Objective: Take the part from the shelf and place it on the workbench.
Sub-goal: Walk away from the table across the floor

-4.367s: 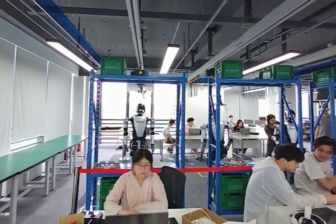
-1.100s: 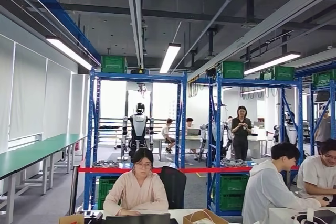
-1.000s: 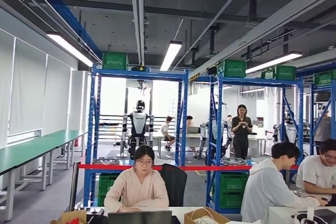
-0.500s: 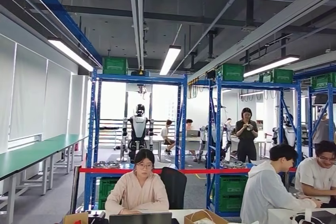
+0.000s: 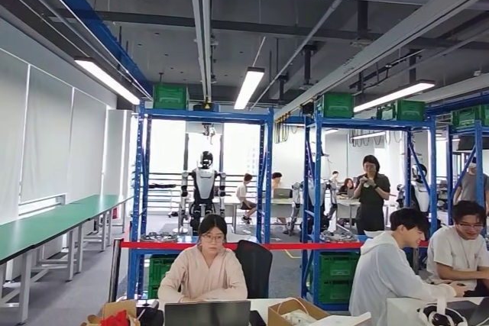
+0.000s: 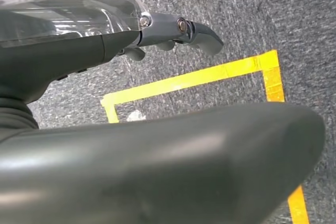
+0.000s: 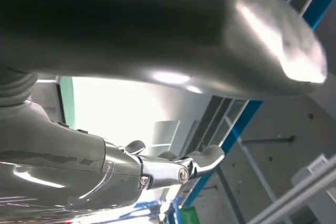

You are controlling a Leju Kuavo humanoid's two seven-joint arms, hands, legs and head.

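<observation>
Workshop: blue shelves [image 5: 262, 181], flat metal parts [image 5: 154, 237] on low tier; green benches [image 5: 52, 223] left. Left hand [image 6: 130, 77] over grey carpet, yellow tape [image 6: 190, 80]. Both hands, right hand [image 7: 158, 103] included: fingers extended, empty.

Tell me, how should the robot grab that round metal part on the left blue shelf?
Probably by its near rim, from the shelf's open front. The round metal part lies flat and low on the left blue shelf, so only its rim offers a hold. It's too far off to see more.
</observation>
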